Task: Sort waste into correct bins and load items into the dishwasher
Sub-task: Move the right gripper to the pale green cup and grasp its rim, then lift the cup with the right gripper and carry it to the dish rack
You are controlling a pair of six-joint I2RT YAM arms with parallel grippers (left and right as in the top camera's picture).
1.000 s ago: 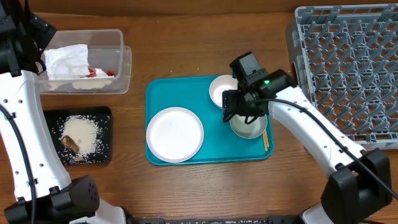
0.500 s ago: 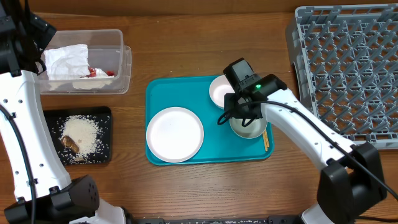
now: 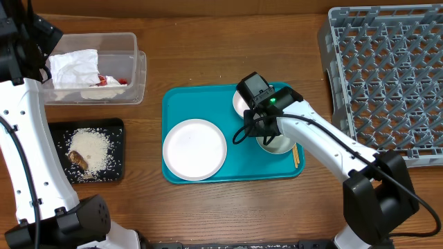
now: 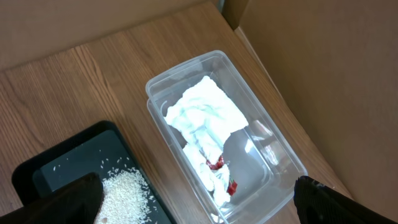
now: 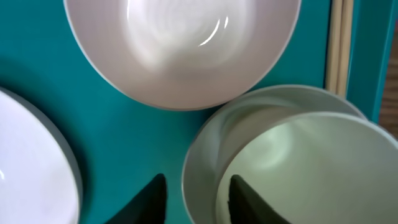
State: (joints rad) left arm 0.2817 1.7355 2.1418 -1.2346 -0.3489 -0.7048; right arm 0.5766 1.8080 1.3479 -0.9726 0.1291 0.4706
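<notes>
- The right arm reaches in from the lower right of the overhead view. It runs up and left across the table, and its wrist is bent down over the right half of the teal tray.
- The right gripper points straight down, its fingers a little apart. One tip is over bare teal, the other over the lower small bowl, with that bowl's rim between them. I can't tell whether they touch it.
- A white cup sits nested inside that bowl. The other small bowl lies just above it in the wrist view, rims close.
- The chopsticks lie along the tray's right edge beside the bowls. The flat plate fills the tray's lower left.
- The grey dish rack stands at the upper right.
- The left arm stands tall along the left edge. The left gripper is spread wide and holds nothing, above the clear tub.
- In the tub are the crumpled napkin and the red wrapper.
- The black tray, below the tub, holds the rice and the brown scrap.
</notes>
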